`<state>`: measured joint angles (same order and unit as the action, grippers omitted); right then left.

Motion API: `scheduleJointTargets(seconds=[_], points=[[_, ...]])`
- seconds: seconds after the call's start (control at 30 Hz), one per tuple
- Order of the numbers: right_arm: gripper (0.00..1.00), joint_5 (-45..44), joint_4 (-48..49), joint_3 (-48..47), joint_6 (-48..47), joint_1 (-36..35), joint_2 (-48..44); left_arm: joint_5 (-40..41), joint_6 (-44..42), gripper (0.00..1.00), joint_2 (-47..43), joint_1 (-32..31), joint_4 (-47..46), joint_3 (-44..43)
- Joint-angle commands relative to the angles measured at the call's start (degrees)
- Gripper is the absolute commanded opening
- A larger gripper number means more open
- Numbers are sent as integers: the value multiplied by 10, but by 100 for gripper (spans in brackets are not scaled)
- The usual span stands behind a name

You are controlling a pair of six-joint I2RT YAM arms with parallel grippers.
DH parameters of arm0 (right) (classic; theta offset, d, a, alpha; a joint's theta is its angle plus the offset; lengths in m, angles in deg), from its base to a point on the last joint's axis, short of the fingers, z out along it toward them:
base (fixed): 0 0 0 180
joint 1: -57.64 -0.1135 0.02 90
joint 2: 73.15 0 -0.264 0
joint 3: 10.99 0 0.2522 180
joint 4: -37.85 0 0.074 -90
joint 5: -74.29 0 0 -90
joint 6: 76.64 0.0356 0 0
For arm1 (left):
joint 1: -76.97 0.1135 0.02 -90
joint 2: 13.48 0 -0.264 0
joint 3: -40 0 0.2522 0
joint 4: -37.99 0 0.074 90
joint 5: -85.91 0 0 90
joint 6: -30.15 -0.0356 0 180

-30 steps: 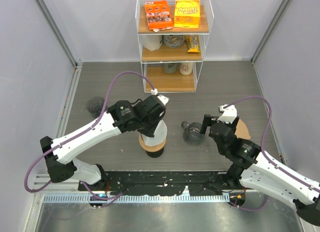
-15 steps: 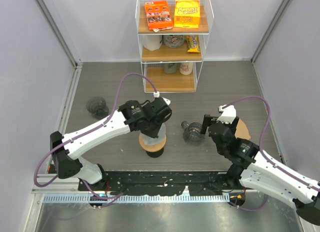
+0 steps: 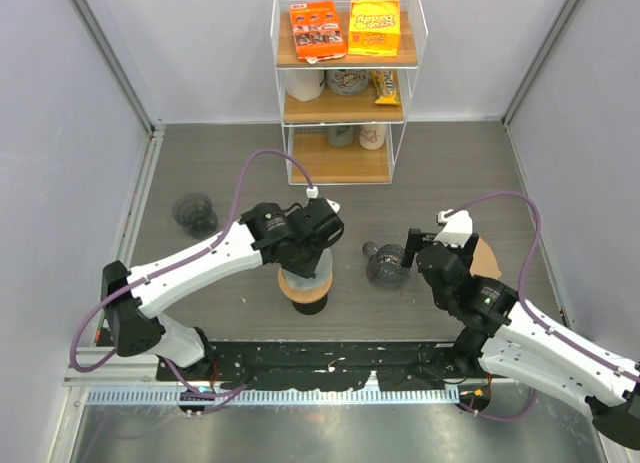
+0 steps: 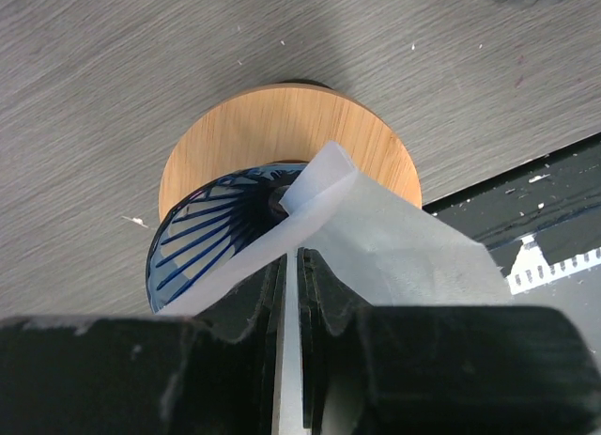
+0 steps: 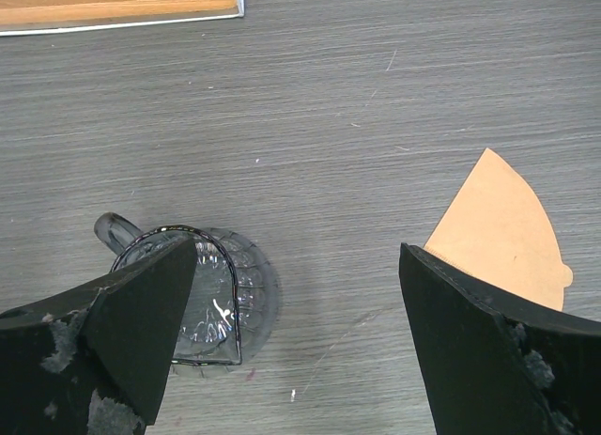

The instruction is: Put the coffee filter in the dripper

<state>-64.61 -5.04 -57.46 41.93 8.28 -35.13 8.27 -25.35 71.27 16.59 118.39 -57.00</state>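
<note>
The white coffee filter [image 4: 376, 228] is held over the dripper [image 4: 202, 242]. Its folded tip is directed at the cone's centre and its long axis is tilted back toward the fingers. Contact with the ribs cannot be confirmed. The filter is clamped at its edge by the left gripper [image 4: 291, 285], directly above the dripper, so this arm is the nearer. A short descent is judged necessary. The dripper is seated on its wooden base [image 4: 272, 125] on the grey table [image 4: 113, 50]. The right gripper [image 5: 300, 322] is spread wide and empty, well apart, above a glass mug [image 5: 235, 294] and a brown filter [image 5: 502, 233].

Paper against gloss
Coffee filter [image 4: 394, 242] is showing thin matt paper; dripper [image 4: 202, 238] is gleaming ribbed blue on smooth wooden base [image 4: 272, 134].
</note>
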Motion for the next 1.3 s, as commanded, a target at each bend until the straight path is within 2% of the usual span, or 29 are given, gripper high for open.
scheduleJointTargets(seconds=[0.0, 1.27], points=[[95, -25, 14, 2, 4, 1, 3, -1, 11, 16, 0, -2, -17, 11], [95, -33, 14, 5, 7, 2, 0, 24, 41, 16, 24, -10, -33, 58]])
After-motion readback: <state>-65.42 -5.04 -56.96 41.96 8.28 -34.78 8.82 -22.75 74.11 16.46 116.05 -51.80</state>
